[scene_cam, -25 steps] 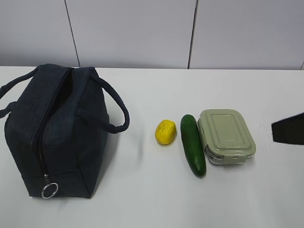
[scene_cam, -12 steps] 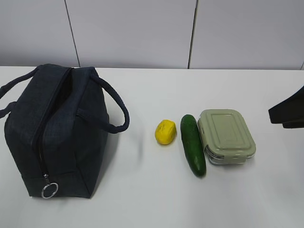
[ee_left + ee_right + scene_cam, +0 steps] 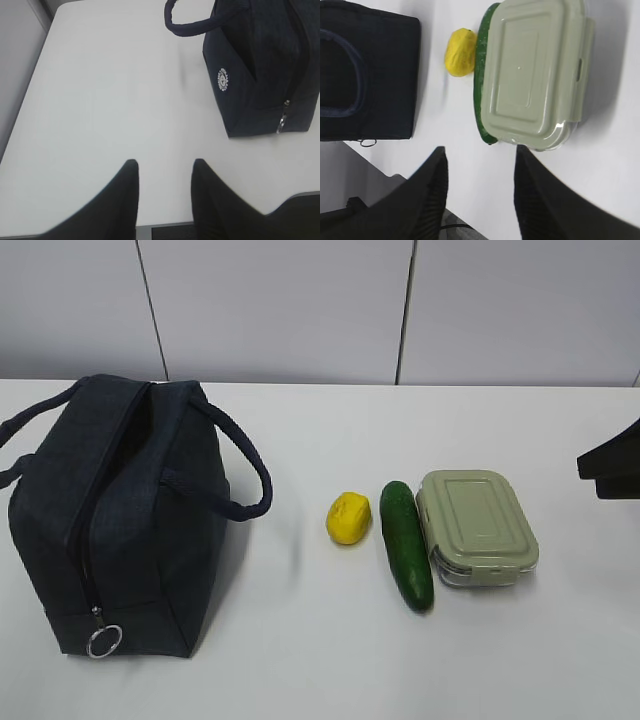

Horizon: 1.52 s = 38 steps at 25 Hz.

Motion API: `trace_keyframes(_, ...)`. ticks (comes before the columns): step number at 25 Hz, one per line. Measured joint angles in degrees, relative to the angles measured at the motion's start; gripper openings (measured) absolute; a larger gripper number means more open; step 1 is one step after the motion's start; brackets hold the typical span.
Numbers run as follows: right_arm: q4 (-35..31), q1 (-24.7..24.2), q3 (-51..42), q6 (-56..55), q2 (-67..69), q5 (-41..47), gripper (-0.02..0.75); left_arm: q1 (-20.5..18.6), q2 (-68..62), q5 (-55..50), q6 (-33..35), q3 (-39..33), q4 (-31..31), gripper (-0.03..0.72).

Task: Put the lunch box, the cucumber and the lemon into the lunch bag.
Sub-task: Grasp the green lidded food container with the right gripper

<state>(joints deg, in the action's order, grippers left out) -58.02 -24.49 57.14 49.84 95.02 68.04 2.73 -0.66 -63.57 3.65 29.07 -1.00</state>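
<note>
Nothing packed yet, both grippers empty.
Right gripper (image 3: pixel 480 185) fingers apart over bare table right of lunch box (image 3: pixel 535 75); left gripper (image 3: pixel 164 192) fingers apart near lunch bag (image 3: pixel 260 65). Cucumber (image 3: pixel 406 544) touching box, lemon (image 3: pixel 348 517) beside it, all on table (image 3: pixel 300 640).

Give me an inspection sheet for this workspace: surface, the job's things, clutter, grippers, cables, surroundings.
Surface: white table, bare around the items.
Job's things: bag upright at left, top partly unzipped, nothing visibly inside; lemon, cucumber and lunch box in a row to its right, all still on the table. Cucumber lies against the box; lemon stands apart.
Clutter: nothing seen.
Grippers: left gripper open, empty, over bare table beside the bag; right gripper open, empty, over bare table right of the lunch box.
Cables: one dark cable below the table edge in the right wrist view.
Surroundings: pale panelled wall behind the table.
</note>
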Motion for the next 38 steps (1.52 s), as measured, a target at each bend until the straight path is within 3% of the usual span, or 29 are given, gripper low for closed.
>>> trace_keyframes(13, -2.61, 0.0, 4.46, 11.47, 16.13, -0.33, 0.341, 0.0, 0.0, 0.0, 0.0, 0.0, 0.0, 0.239)
trace_keyframes(25, -3.66, 0.0, 12.1, 13.66, 24.47, -0.69, 0.515, 0.0, 0.0, 0.0, 0.0, 0.0, 0.0, 0.239)
trace_keyframes(29, -4.71, 0.0, 12.14, 13.06, 25.37, -0.69, 0.605, 0.0, 0.0, 0.0, 0.0, 0.0, 0.0, 0.238)
trace_keyframes(38, -6.02, 1.14, 13.59, 12.33, 26.87, -0.69, 0.634, 0.0, 0.0, 0.0, 0.0, 0.0, 0.0, 0.238)
